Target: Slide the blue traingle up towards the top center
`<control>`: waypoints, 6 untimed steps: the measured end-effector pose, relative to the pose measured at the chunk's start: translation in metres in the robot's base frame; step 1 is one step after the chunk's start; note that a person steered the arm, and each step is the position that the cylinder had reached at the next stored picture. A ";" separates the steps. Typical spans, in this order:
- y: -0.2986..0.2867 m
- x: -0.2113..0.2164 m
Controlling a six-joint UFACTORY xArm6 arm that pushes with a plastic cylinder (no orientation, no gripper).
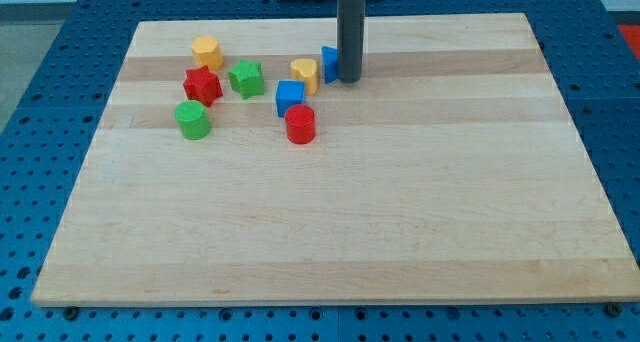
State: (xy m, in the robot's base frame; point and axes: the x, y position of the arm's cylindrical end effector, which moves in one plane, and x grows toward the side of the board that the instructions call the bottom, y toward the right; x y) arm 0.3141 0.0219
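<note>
A pale wooden counter fills most of the view, sitting on a blue perforated base. No containers are on it; every block lies loose on the wood, all gathered toward the view's top left.

The dark rod comes straight down near the top centre, and my tip rests on the counter touching the right side of the blue triangle, which is partly hidden behind the rod. There are no fingers on this arm, only the rod, so nothing is clamped or held. Just left of the blue triangle, touching or nearly so, is a yellow block whose shape I cannot make out. Below that sits a blue cube, with a red cylinder just beside it at the lower right.

Further left are a green star-like block, a red star-like block, a yellow hexagonal block above them, and a green cylinder below.

The blue triangle lies near the counter's top edge, with a narrow strip of bare wood above it. The whole right half and the bottom of the counter are open wood.
</note>
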 end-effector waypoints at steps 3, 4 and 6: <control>-0.027 -0.043; -0.027 -0.043; -0.023 -0.065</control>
State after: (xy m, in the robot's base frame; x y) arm 0.2491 -0.0016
